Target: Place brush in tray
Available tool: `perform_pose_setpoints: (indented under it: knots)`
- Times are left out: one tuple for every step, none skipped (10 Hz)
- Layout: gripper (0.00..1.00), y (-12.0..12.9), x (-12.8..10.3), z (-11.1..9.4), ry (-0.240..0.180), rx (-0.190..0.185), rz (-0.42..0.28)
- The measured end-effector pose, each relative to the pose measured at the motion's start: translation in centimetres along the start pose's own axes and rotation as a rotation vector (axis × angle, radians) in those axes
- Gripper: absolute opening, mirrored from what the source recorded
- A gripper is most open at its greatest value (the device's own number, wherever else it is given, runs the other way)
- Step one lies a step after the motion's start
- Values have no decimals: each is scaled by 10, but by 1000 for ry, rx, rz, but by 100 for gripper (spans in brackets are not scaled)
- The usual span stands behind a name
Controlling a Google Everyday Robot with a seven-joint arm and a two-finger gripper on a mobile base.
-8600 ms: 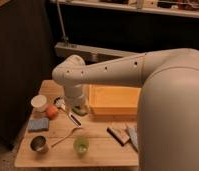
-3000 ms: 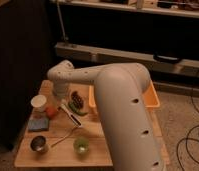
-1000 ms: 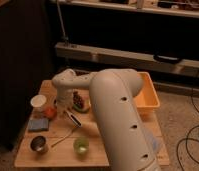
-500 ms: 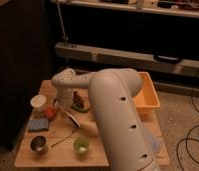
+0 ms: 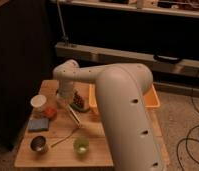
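**A:** Brush [image 5: 74,116], the slim straight stick, pale with a darker part: where is it?

**B:** Starting at the bottom of the frame, a small green plastic cup [image 5: 81,146] and a little round metal cup [image 5: 39,144] are sitting near the front edge of the pale wooden table [image 5: 58,159]. A curved metal spoon [image 5: 64,138] is lying between them. Just behind those, left of centre, the brush is being held in the gripper, outside the tray. Its long axis is slanting from upper left down to lower right.

**A:** And the tool?

**B:** The white gripper [image 5: 68,101] is hanging from the bulky white arm [image 5: 123,110] and pointing down at the brush's upper-left end. It is touching that end. It is closed and gripping the stick.

**A:** Which way is the tray lying?

**B:** The large rectangular orange-yellow plastic tray [image 5: 154,98] is sitting to the right, slightly farther back, and the arm is hiding most of it. A dark bumpy lump on a green base [image 5: 79,100] is standing between the gripper and the tray's left wall. So I am judging that the coming move is calling for a lift, then a carry rightward over that lump, with the stick's trailing lower end kept clear of it.
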Motion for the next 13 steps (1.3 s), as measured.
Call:
perform_pose_setpoints:
  knots:
    - [0, -6, -2, -28, -35, 10, 20]
    - [0, -10, -5, -50, -67, 12, 33]
    - [0, -18, -6, -78, -107, 16, 50]
    - [0, -29, -5, -108, -146, 22, 74]
    - [0, -39, -4, -130, -169, 27, 96]
    - [0, -57, 0, -155, -188, 29, 127]
    - [0, -85, 6, -178, -200, 35, 175]
    - [0, -118, 16, -198, -204, 43, 239]
    - [0, -139, 24, -208, -201, 51, 283]
    - [0, -166, 36, -215, -196, 58, 336]
    - [0, -199, 55, -218, -182, 70, 405]
    - [0, -219, 67, -213, -168, 75, 454]
    - [0, -227, 74, -204, -156, 71, 475]
